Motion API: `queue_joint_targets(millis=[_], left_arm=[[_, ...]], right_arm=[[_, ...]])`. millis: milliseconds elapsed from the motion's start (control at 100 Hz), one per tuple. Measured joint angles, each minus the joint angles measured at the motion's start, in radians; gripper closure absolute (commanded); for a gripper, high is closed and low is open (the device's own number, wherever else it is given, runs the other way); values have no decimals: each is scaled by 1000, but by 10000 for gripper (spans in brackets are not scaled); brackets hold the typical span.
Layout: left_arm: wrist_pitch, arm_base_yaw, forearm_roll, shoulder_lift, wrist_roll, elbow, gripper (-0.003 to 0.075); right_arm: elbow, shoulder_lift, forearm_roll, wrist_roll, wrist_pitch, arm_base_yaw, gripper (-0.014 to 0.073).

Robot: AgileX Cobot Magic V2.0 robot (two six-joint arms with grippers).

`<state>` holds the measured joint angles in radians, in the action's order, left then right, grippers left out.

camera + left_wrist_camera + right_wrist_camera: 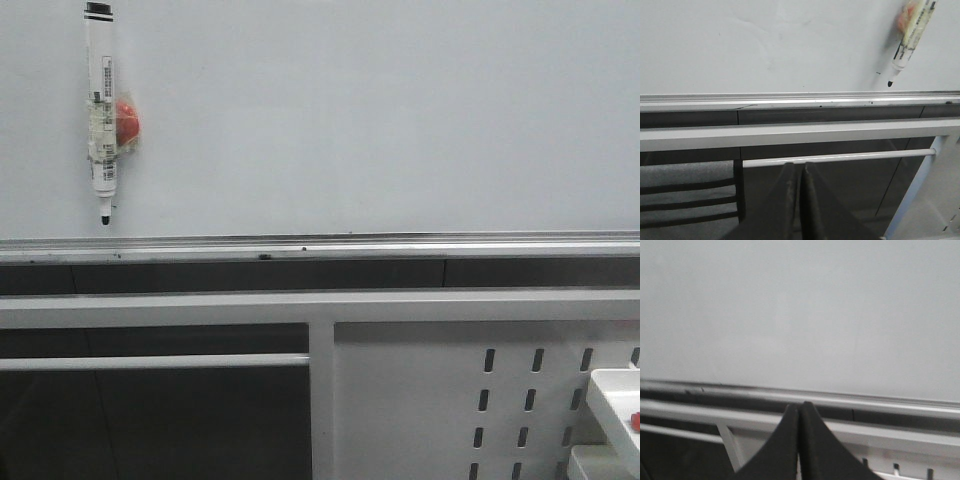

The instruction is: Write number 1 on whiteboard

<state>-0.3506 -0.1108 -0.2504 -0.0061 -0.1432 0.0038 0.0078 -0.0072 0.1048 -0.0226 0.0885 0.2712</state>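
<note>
Fingers: left gripper (801,167) pressed together, holding nothing; right gripper (799,407) likewise closed and empty — both low, in front of the frame below the board.
Whiteboard: whiteboard (380,120) fills the upper front view, bare of any stroke; no number 1 on it.
Rail: silver rail (400,245) runs along its lower edge, with a few dark specks.
Marker: marker (101,110) stuck upright on the board's far left, tip down, uncapped — a red blob (128,120) beside its barrel.
Panel: slotted white panel (440,400) lower right, under the rail.
</note>
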Motion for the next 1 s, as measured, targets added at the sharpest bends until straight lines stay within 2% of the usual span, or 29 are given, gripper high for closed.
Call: queue_joint_targets(millis=[70,190,240,330,440,580,660,730,800,920,1000], left_arm=[[25,0,-109,0,11,0,740],[108,0,-509,0,34,0,740],[146,0,-619,0,36,0,740],[189,0,-737,0,39,0,740],[203,0,-799,0,43,0,740],[209,0,-760,0,22,-7,739],[168,0,-652,2,-47,-65,739],[104,0,-527,32,-123,-162,722],[20,0,-410,96,-193,-266,654],[-145,0,-246,267,-298,-439,434],[-185,-22,-193,381,-334,-507,356]], right_arm=[[0,0,73,-1,-52,0,643],[0,0,118,-2,-119,0,643],[0,0,123,-2,-144,0,643],[0,0,127,-2,-170,0,643],[0,0,150,-6,-186,0,643],[-24,0,207,-11,-119,0,641],[-94,0,209,-9,-24,0,632],[-167,0,209,15,60,0,577],[-236,15,209,73,139,0,483],[-318,74,205,155,262,0,310],[-338,116,205,176,320,0,268]])
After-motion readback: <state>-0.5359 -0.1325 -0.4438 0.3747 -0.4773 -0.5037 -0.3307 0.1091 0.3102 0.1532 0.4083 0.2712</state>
